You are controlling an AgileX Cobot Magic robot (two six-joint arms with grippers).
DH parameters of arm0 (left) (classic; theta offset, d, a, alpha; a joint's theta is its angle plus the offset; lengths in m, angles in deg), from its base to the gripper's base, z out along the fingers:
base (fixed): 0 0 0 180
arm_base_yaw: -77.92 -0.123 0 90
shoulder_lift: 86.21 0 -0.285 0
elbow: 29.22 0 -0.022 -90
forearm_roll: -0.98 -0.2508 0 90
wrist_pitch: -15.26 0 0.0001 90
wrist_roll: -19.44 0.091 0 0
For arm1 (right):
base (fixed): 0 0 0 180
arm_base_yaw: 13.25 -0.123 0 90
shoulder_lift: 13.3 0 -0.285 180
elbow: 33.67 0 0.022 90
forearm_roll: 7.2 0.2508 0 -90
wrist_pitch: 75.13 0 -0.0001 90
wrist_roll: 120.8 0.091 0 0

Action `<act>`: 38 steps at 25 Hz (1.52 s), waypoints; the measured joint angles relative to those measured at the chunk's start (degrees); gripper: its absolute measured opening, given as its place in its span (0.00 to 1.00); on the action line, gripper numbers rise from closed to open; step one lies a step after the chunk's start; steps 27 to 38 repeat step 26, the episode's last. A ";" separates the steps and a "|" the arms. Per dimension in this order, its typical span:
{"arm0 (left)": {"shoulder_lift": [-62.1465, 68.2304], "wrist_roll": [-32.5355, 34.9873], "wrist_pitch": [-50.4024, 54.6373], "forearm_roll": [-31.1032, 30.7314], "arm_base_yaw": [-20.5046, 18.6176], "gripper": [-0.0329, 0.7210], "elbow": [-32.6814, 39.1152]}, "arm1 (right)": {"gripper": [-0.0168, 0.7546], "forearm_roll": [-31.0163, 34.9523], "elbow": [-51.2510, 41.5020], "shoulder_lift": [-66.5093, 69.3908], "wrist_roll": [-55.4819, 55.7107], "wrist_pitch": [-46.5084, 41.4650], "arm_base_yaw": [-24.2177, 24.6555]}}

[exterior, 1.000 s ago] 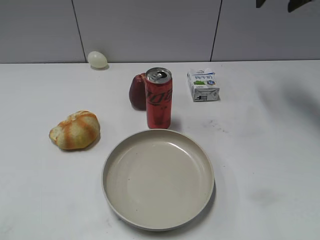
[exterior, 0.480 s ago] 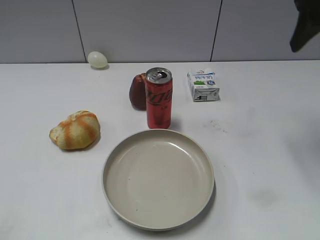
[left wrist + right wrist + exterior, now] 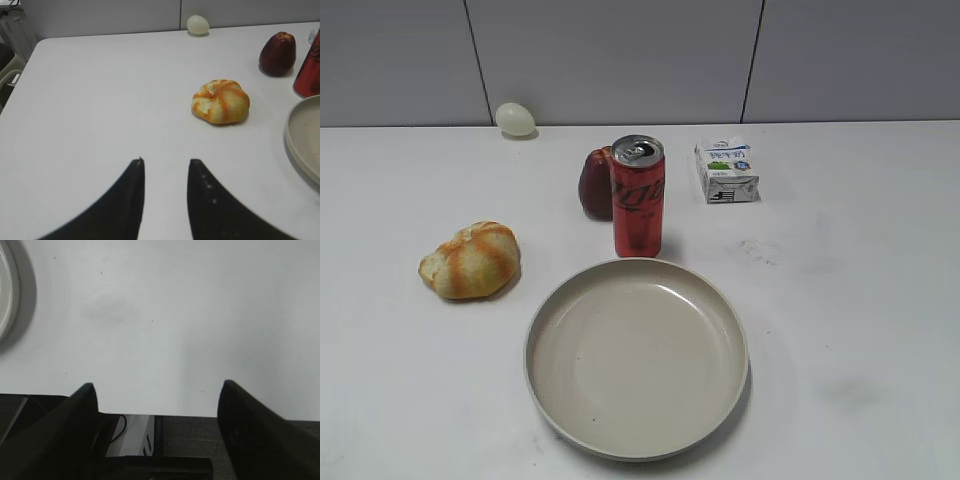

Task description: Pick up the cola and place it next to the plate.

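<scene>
The cola (image 3: 638,195), a tall slim red can with a silver top, stands upright just behind the far rim of the plate (image 3: 636,360), a large round beige dish. No gripper shows in the exterior view. In the left wrist view my left gripper (image 3: 166,162) is open and empty over bare table, far left of the cola (image 3: 309,70) and the plate (image 3: 305,135). In the right wrist view my right gripper (image 3: 158,385) is wide open and empty above the table's edge, with the plate's rim (image 3: 5,295) at the far left.
A bread roll (image 3: 470,260) lies left of the plate. A dark red fruit (image 3: 593,183) sits just behind the cola on its left. A white milk carton (image 3: 726,170) stands to its right at the back. A pale egg (image 3: 515,119) lies by the wall.
A dark arm seen at the top right of the exterior view has moved out of the frame. The cola, the plate and the other items have not moved.
</scene>
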State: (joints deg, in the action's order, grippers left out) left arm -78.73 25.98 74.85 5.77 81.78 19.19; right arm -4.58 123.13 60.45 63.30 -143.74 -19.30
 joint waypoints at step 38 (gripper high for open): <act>0.00 0.00 0.04 0.00 0.00 0.36 0.00 | 0.79 0.00 -25.76 -56.90 0.00 8.59 0.00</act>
